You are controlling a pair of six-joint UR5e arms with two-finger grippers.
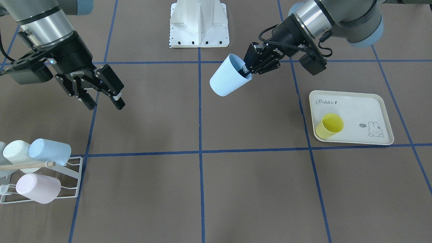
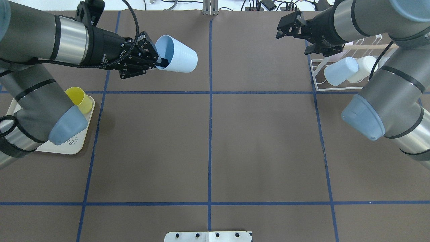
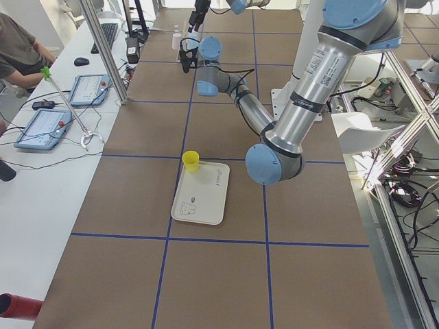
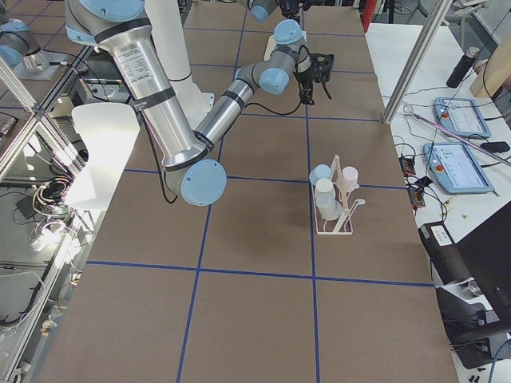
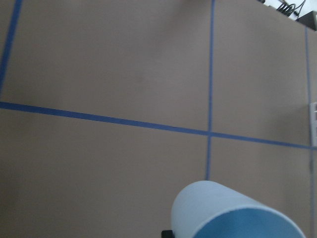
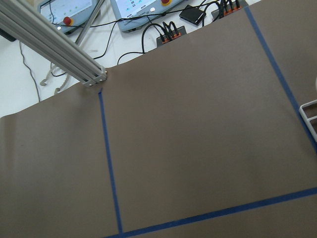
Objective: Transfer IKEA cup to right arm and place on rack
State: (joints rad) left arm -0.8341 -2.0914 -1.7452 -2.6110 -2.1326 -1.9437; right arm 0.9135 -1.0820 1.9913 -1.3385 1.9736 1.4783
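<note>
Brown matting crossed by blue tape lines covers the bench (image 1: 256,189), and from my remote seat the two arms come in from opposite ends of it. The left pincer (image 1: 247,72) grips the rim of the light blue plastic cup (image 1: 227,78), one finger inside the mouth and the other pressed on the outer wall. I see the cup held off the bench and tipped on its side, mouth toward the wrist and base pointing out toward the bench's middle line. The left wrist camera shows only part of the cup's wall and its blue inside at the bottom of the view. The right pincer (image 1: 105,103) hangs with its fingers spread wide and nothing between them, well apart from the cup. It sits on the side of the small white wire drying rack (image 1: 72,172). That rack carries a second light blue cup (image 1: 49,152), a pale whitish cup (image 1: 17,152) and a pale pink cup (image 1: 38,188), all tipped on their sides on its prongs, with a light wooden rod (image 1: 23,166) running across it. At the far end from the rack I see the cream rectangular tray with a rabbit drawing (image 1: 351,111), and a yellow plastic cup (image 1: 330,125) stands mouth-up at one corner of it.
</note>
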